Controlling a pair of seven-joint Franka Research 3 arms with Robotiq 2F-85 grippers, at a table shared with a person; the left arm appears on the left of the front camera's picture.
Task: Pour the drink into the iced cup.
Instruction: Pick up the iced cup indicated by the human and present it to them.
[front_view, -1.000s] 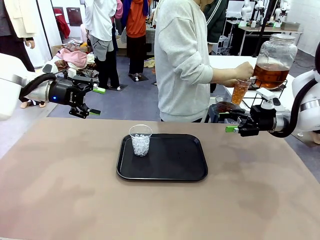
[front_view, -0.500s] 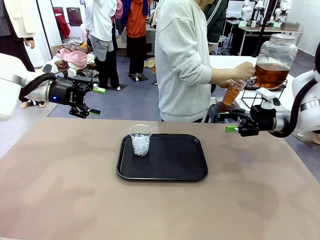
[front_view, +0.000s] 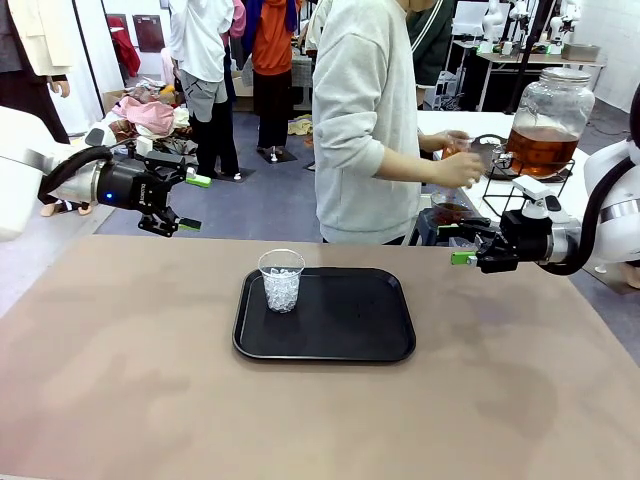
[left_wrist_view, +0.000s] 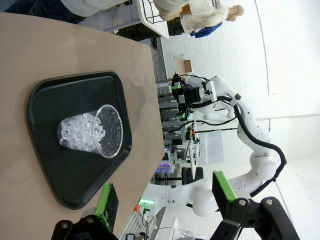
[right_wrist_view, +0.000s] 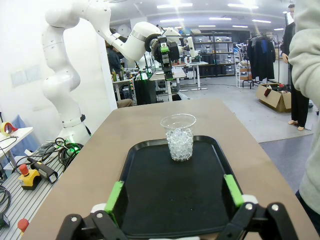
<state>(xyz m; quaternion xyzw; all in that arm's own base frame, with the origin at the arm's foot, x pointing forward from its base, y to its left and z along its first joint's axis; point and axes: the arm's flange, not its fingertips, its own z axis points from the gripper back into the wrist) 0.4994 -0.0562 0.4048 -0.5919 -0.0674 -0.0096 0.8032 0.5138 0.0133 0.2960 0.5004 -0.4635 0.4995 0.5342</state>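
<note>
The iced cup (front_view: 281, 280), clear plastic and half full of ice, stands upright on the left part of a black tray (front_view: 350, 340). It also shows in the left wrist view (left_wrist_view: 92, 131) and the right wrist view (right_wrist_view: 179, 136). Amber drink fills the lower part of a big glass jar (front_view: 541, 148) on a stand at the far right. The person's hands (front_view: 462, 165) are together beside the jar; what they hold is hard to make out. My left gripper (front_view: 192, 203) (left_wrist_view: 165, 195) hovers open beyond the table's far left edge. My right gripper (front_view: 455, 245) (right_wrist_view: 173, 192) hovers open at the far right, facing the tray.
The tray (right_wrist_view: 150, 200) lies mid-table with brown tabletop (front_view: 150, 400) all round it. The person in a grey sweatshirt (front_view: 365, 120) stands at the far edge between tray and jar. Other people stand farther back.
The person has drawn the cup of amber drink away from the jar's tap. Both arms and the iced cup have stayed still.
</note>
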